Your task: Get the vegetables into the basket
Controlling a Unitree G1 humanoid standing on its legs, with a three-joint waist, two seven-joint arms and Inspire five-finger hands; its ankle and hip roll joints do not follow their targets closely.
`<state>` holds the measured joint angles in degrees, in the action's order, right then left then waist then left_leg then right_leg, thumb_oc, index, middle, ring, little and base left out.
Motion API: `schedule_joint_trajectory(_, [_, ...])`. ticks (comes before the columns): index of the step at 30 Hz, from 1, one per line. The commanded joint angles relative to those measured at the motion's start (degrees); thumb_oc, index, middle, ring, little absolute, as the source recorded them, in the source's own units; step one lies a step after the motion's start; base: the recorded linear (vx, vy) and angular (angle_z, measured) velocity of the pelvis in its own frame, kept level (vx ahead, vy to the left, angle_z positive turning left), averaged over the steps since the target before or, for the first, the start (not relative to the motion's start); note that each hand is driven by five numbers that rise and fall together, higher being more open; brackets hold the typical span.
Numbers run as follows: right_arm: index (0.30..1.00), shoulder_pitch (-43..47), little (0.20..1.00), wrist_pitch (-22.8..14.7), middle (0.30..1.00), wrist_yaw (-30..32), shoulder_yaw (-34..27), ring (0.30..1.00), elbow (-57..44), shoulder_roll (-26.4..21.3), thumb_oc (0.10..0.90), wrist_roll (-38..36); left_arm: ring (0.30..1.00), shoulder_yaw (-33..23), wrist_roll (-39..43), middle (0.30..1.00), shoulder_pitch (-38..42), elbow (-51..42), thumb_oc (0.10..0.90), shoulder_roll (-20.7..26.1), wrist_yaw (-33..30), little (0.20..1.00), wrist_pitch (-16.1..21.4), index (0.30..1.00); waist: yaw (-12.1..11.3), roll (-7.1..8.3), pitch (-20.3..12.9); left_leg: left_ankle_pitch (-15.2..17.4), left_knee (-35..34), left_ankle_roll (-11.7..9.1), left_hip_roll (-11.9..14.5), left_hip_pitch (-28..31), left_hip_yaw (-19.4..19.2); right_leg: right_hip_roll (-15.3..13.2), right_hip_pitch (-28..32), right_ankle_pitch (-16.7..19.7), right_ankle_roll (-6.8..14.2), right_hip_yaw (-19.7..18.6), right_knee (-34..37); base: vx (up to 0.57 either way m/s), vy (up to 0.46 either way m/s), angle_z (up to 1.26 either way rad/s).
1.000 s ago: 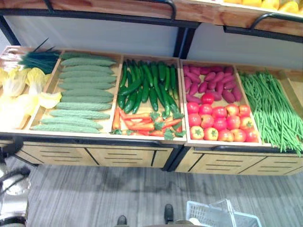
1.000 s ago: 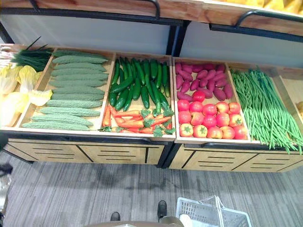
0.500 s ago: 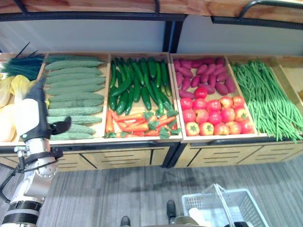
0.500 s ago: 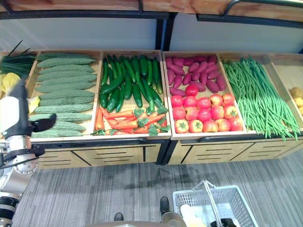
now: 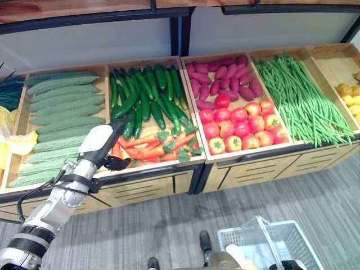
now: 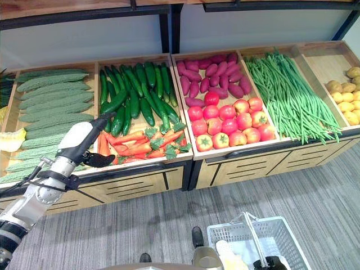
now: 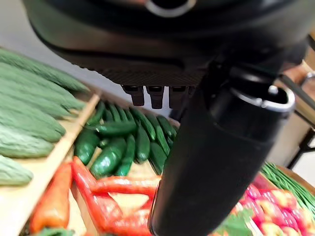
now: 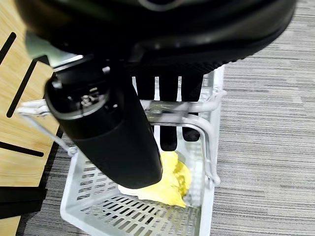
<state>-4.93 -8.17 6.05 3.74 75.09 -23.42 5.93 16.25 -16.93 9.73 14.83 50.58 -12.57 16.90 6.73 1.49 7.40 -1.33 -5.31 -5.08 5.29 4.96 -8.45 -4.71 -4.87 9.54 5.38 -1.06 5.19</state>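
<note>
My left hand (image 5: pixel 98 140) hovers open over the front edge of the wooden display, between the bumpy light-green cucumbers (image 5: pixel 62 112) and the carrots (image 5: pixel 152 149). Its fingers point at the carrots (image 7: pixel 98 189), and it holds nothing. Down at the floor, my right hand (image 6: pixel 270 262) is shut on the handle (image 8: pixel 197 105) of the white plastic basket (image 6: pixel 281 236). A pale yellow leafy vegetable (image 8: pixel 167 184) lies inside the basket.
The display's bins hold dark cucumbers (image 5: pixel 146 98), purple sweet potatoes (image 5: pixel 222 76), tomatoes (image 5: pixel 242 126), green beans (image 5: pixel 298 98) and yellow potatoes (image 5: pixel 349 95). Yellow leafy heads (image 5: pixel 14 143) lie at the far left. A wooden shelf overhangs the back. Grey floor lies in front.
The camera has swung right. My left arm rose into view, then moved right from the bumpy cucumbers to the carrots' front edge. The basket stays in my right hand.
</note>
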Motion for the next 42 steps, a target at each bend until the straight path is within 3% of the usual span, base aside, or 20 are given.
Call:
schedule_joint_trajectory(1, [0.300,0.76,0.300,-1.45,0.300,1.40,2.94,0.300,0.10,-2.66,0.400,0.46,1.000,-2.55,0.19,1.000,9.45,0.87,0.900,3.89,-1.86,1.000,1.97,1.000,0.79,3.28,-2.47,0.79,0.31,-1.01,0.82,-0.53,-0.72,-6.38,0.22,0.11,6.75,-0.62,-0.19,0.00,0.000,0.00])
schedule_joint_trajectory(5, [0.300,1.40,0.300,-1.62,0.300,1.73,3.41,0.300,-0.73,-2.91,0.400,0.73,1.000,-0.06,-1.67,1.000,11.53,7.13,0.900,2.34,-3.32,1.000,0.77,1.000,1.16,3.36,-2.30,0.79,0.31,-0.98,0.89,-0.35,-1.29,-6.20,-0.08,0.22,6.72,-1.33,-0.20,0.01,0.007,-0.05])
schedule_joint_trajectory(13, [0.300,2.58,0.300,-1.27,0.300,2.65,4.04,0.300,-0.69,-3.01,0.400,0.85,1.000,2.42,-4.76,1.000,14.43,11.09,0.900,-0.43,-5.30,1.000,-1.11,1.000,1.54,3.24,-1.36,0.73,0.31,-0.83,0.81,-0.61,-1.69,-5.95,-0.89,0.25,6.59,-1.92,-0.35,0.00,0.004,-0.06])
schedule_joint_trajectory(33, [0.300,3.08,0.300,-1.30,0.300,3.34,4.92,0.300,-0.72,-3.01,0.400,0.54,1.000,5.02,-6.07,1.000,19.52,13.33,0.900,-3.19,-9.39,1.000,-2.33,1.000,2.52,3.08,-0.46,0.83,0.31,-1.10,1.27,-0.67,-2.75,-5.22,-2.08,0.04,6.30,-3.25,-0.40,0.01,-0.004,-0.04])
schedule_joint_trajectory(42, [0.300,4.35,0.300,-1.08,0.300,3.69,5.77,0.300,-0.77,-3.32,0.400,0.28,1.000,7.99,-7.91,1.000,22.33,21.00,0.900,-4.71,-9.87,1.000,-4.68,1.000,3.02,2.98,0.55,0.56,0.31,-1.13,1.41,-1.27,-3.50,-4.74,-3.59,0.26,6.15,-4.16,-0.66,0.00,0.004,-0.05])
